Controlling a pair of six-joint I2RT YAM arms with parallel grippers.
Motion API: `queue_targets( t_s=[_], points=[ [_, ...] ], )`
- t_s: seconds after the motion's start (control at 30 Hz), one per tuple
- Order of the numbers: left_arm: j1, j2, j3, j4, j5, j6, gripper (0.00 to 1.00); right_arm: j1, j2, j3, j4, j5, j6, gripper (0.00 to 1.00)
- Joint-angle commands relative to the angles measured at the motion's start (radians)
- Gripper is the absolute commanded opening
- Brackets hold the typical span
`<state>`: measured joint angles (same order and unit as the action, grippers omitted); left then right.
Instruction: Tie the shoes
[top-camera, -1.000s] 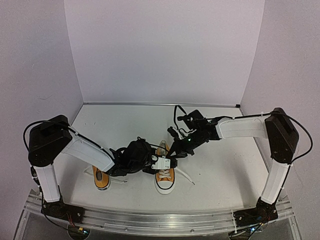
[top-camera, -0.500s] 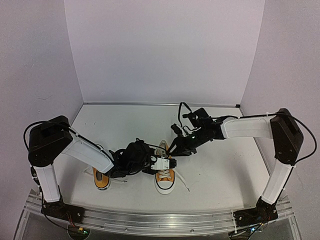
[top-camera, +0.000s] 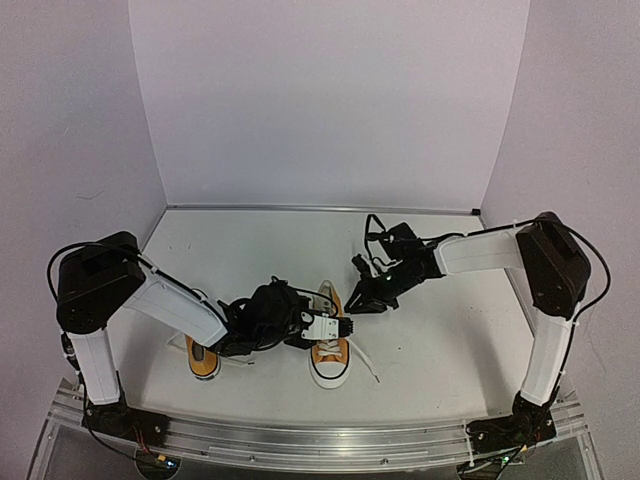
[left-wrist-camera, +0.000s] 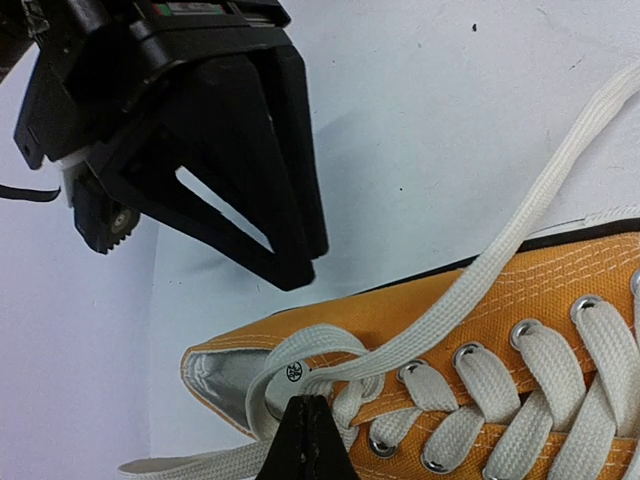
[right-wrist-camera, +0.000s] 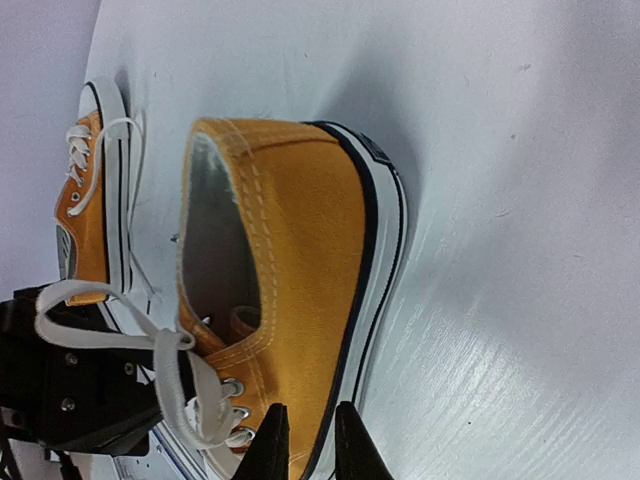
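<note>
Two orange-yellow sneakers with white laces stand near the table's front, toes toward the arms: the left shoe (top-camera: 203, 358) and the right shoe (top-camera: 330, 352). My left gripper (top-camera: 330, 327) lies over the right shoe's tongue. In the left wrist view it (left-wrist-camera: 305, 402) is shut at the crossing of the white lace (left-wrist-camera: 480, 280) by the top eyelets. My right gripper (top-camera: 358, 303) hovers just right of the right shoe's heel. In the right wrist view its (right-wrist-camera: 308, 425) fingers are narrowly apart and empty, beside the shoe's side (right-wrist-camera: 300, 250). The other shoe (right-wrist-camera: 92, 190) lies beyond.
A loose lace end (top-camera: 368, 365) trails on the table right of the right shoe. The right gripper's black body (left-wrist-camera: 200, 150) fills the upper left of the left wrist view. White walls close in the back and sides.
</note>
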<state>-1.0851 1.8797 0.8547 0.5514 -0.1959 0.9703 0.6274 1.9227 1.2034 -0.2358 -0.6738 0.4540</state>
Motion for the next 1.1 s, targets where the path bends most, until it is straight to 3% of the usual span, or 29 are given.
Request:
queue_targets(
  t_s=[0.0,0.53,1.07],
  points=[
    [0.002,-0.001,-0.003,0.020,-0.017,0.004,0.00,0.018,0.025,0.053,0.014,-0.060,-0.027,0.15],
    [0.003,0.009,0.001,0.026,-0.020,0.003,0.00,0.020,0.029,-0.001,0.118,-0.219,0.026,0.19],
    [0.002,0.027,0.012,0.033,-0.021,0.003,0.00,0.035,0.039,-0.016,0.131,-0.237,0.021,0.22]
  ],
)
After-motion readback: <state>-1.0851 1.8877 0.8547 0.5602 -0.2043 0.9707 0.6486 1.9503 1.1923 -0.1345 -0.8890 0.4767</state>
